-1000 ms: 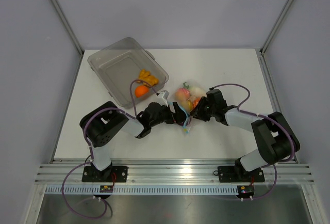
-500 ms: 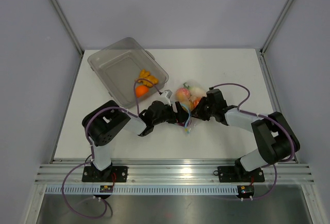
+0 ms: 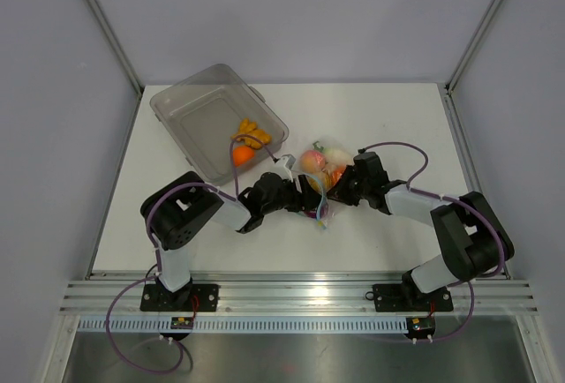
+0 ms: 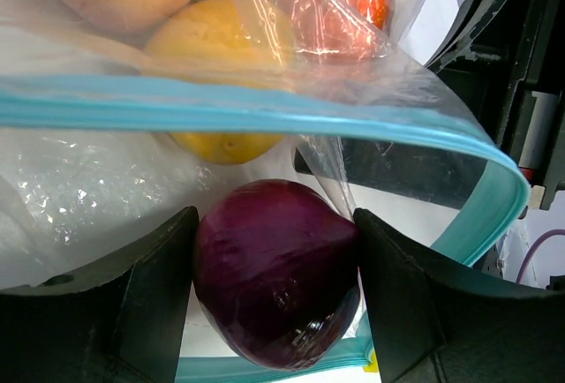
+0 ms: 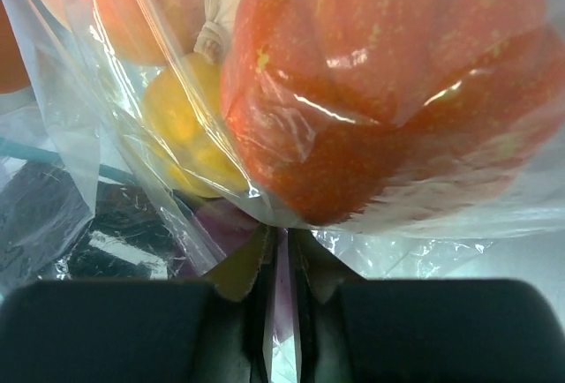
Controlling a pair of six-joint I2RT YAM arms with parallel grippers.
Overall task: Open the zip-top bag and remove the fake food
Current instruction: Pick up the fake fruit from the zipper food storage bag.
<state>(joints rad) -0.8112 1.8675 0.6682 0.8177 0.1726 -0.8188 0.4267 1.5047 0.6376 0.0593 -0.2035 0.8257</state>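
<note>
The zip-top bag (image 3: 321,164) lies mid-table, its light-blue zip strip (image 4: 265,118) parted. Inside it is fake food: a red-orange piece (image 5: 388,92), a yellow one (image 4: 221,56) and a peach one. My left gripper (image 3: 309,192) reaches into the bag's mouth. In the left wrist view both of its fingers press on a purple toy vegetable (image 4: 275,268), so the left gripper (image 4: 275,290) is shut on it. My right gripper (image 5: 284,246) pinches a thin fold of the bag's plastic (image 5: 415,251) just under the red-orange piece. In the top view the right gripper (image 3: 335,187) sits at the bag's right side.
A rigid clear tub (image 3: 207,118) stands at the back left, holding an orange toy (image 3: 240,154) and a yellow one (image 3: 252,129). Both arms meet close together at the bag. The right arm's black wrist (image 4: 521,65) is just beyond the bag's mouth.
My left gripper has pushed right into the bag's mouth and its jaws have narrowed onto the purple piece. My right gripper's jaws have narrowed onto the plastic.
</note>
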